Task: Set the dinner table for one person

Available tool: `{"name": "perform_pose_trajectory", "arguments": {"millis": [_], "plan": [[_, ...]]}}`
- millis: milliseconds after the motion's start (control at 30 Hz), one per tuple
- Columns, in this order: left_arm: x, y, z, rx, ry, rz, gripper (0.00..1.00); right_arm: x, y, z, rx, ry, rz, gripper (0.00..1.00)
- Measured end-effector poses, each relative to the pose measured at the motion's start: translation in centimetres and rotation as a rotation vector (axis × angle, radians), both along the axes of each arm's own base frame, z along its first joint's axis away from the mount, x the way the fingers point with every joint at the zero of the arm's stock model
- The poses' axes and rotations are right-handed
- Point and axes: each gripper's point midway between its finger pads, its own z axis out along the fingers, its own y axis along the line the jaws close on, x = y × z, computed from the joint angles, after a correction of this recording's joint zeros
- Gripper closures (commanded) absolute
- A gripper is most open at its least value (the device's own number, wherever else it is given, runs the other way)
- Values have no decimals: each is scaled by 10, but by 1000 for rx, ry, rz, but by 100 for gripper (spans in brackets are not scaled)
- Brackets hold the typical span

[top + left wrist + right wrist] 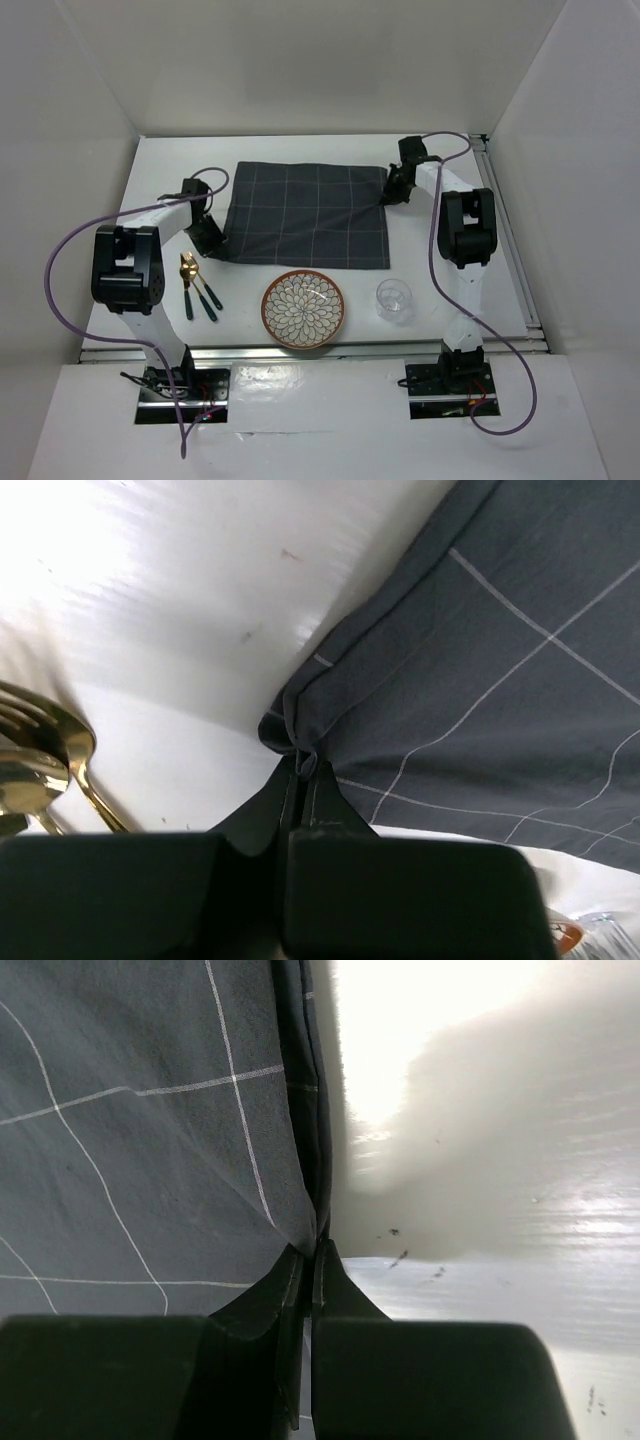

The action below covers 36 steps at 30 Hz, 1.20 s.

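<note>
A dark grey checked cloth (308, 214) lies spread on the white dinner table (170, 180). My left gripper (213, 243) is shut on the cloth's near left corner (300, 742). My right gripper (388, 195) is shut on the cloth's far right edge (318, 1222). A patterned bowl with a brown rim (303, 309) and a clear glass (394, 300) stand at the front. Gold cutlery with dark green handles (196, 285) lies at the front left and shows in the left wrist view (45, 770).
White walls enclose the table on the left, back and right. A metal rail (505, 235) runs along the right edge. Purple cables (60, 270) hang by both arms.
</note>
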Motion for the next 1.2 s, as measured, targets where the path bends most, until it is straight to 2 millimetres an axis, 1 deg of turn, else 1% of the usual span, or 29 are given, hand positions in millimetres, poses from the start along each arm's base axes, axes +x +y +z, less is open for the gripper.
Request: {"name": "perform_pose_trajectory", "arguments": {"millis": [33, 67, 100, 133, 167, 200, 233, 267, 300, 367, 400, 433, 500, 533, 600, 633, 667, 700, 733, 800, 833, 900, 967, 1033, 1100, 1133, 1200], "plan": [[-1, -1, 1, 8, 0, -4, 100, -1, -1, 0, -6, 3, 0, 97], [-1, -2, 3, 16, -5, -10, 100, -2, -3, 0, -13, 4, 0, 91], [-1, -3, 5, 23, -13, -15, 98, -2, -4, 1, -17, 7, 2, 83], [-1, -4, 8, 29, -19, -19, 94, -4, -5, 1, -22, 9, 4, 77], [-1, -4, 11, 36, -30, -22, 86, -5, -6, 2, -27, 12, 8, 73], [0, -5, 14, 41, -39, -25, 83, -6, -8, 3, -32, 13, 10, 67], [0, -5, 16, 45, -45, -26, 80, -7, -9, 4, -37, 14, 11, 58], [0, -5, 17, 52, -48, -28, 74, -8, -11, 5, -42, 17, 11, 43], [-1, -5, 18, 59, -48, -29, 66, -9, -13, 8, -47, 19, 9, 34], [-3, -6, 19, 71, -44, -38, 65, -12, -18, 16, -61, 17, 12, 22], [-5, -7, 20, 73, -41, -40, 65, -13, -19, 23, -64, 11, 10, 15], [-5, -8, 21, 77, -42, -44, 65, -14, -21, 31, -69, 2, 9, 14], [-7, -13, 25, 81, -54, -64, 55, -15, -24, 53, -79, -32, 4, 12], [-7, -17, 28, 84, -61, -78, 44, -15, -26, 67, -81, -55, -1, 12], [-10, -23, 31, 87, -65, -99, 32, -17, -31, 99, -88, -114, -13, 12], [-12, -26, 32, 88, -66, -108, 27, -20, -35, 119, -93, -154, -23, 12], [-14, -28, 33, 88, -64, -114, 20, -27, -39, 136, -97, -185, -30, 12], [-16, -28, 34, 91, -61, -115, 17, -37, -44, 154, -98, -219, -41, 12], [-17, -28, 36, 94, -61, -116, 17, -53, -49, 171, -100, -247, -55, 12], [-18, -26, 40, 101, -65, -111, 16, -87, -57, 196, -94, -287, -87, 12], [-18, -25, 44, 110, -71, -109, 16, -104, -61, 204, -89, -301, -107, 12], [-17, -23, 55, 120, -91, -104, 17, -142, -64, 208, -68, -301, -136, 12], [-11, -22, 71, 127, -134, -99, 17, -182, -60, 195, -27, -255, -162, 12], [-5, -22, 88, 128, -187, -96, 18, -219, -54, 173, 19, -171, -196, 12], [-1, -24, 105, 127, -237, -99, 18, -249, -49, 150, 63, -88, -236, 15], [1, -25, 112, 126, -257, -105, 18, -262, -46, 139, 81, -49, -255, 15], [1, -29, 122, 124, -288, -129, 18, -284, -43, 122, 108, 15, -291, 18]]}}
